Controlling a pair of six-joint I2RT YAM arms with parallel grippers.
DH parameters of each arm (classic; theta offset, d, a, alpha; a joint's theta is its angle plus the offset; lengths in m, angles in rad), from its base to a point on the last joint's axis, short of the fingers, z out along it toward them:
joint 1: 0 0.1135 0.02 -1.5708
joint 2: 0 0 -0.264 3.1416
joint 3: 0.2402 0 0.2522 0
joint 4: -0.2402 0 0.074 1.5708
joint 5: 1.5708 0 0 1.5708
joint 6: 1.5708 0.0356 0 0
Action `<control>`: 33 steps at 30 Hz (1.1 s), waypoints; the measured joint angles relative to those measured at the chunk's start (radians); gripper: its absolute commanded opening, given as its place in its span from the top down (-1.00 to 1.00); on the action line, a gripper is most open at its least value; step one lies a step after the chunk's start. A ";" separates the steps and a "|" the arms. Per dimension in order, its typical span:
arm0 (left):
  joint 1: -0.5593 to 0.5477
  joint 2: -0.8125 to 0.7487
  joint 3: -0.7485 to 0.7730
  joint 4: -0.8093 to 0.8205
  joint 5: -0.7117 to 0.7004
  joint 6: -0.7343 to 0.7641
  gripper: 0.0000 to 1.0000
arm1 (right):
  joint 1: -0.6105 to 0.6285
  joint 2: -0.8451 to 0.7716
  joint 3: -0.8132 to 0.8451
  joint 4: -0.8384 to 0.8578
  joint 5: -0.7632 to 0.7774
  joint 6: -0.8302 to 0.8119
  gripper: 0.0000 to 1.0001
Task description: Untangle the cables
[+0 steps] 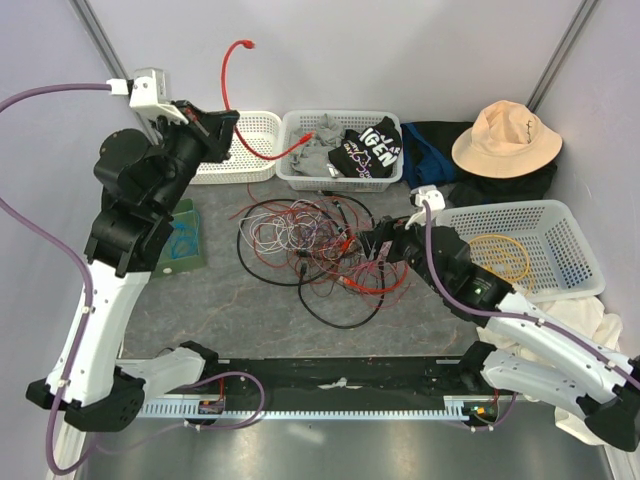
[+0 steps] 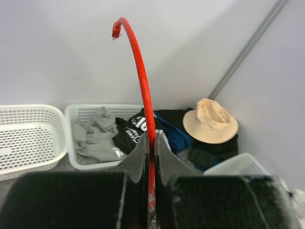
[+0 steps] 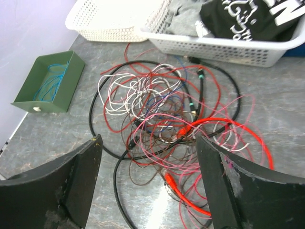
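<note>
On grey table (image 1: 225, 300), white walls (image 1: 400, 50) round, cables (image 3: 162, 109) tangled; L jaws pinch red cable (image 2: 142, 81), R jaws wide, empty.

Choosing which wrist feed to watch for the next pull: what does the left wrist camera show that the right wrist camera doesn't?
Left wrist only: the left gripper shut on a red cable that rises to a curled plug end, plus a tan hat.
Right wrist only: the right gripper open, facing the cable tangle on the table, and a green tray holding blue wire.
Both: the two white baskets, one with clothes.
</note>
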 measured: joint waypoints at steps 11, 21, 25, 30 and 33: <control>0.016 0.258 0.237 -0.028 -0.320 0.100 0.97 | 0.000 -0.119 -0.032 -0.067 0.056 -0.032 -0.76; 0.304 0.546 0.089 0.025 -0.234 -0.138 0.96 | 0.000 -0.123 -0.145 -0.063 -0.003 -0.006 -0.73; 0.448 0.633 -0.084 0.156 -0.112 -0.307 0.96 | 0.000 -0.152 -0.188 -0.040 -0.013 0.000 -0.73; 0.521 0.750 -0.080 0.283 -0.002 -0.421 0.97 | 0.000 -0.164 -0.211 -0.002 -0.012 0.000 -0.73; 0.517 0.809 -0.016 0.338 0.051 -0.454 0.33 | 0.000 -0.137 -0.212 0.026 -0.012 0.000 -0.73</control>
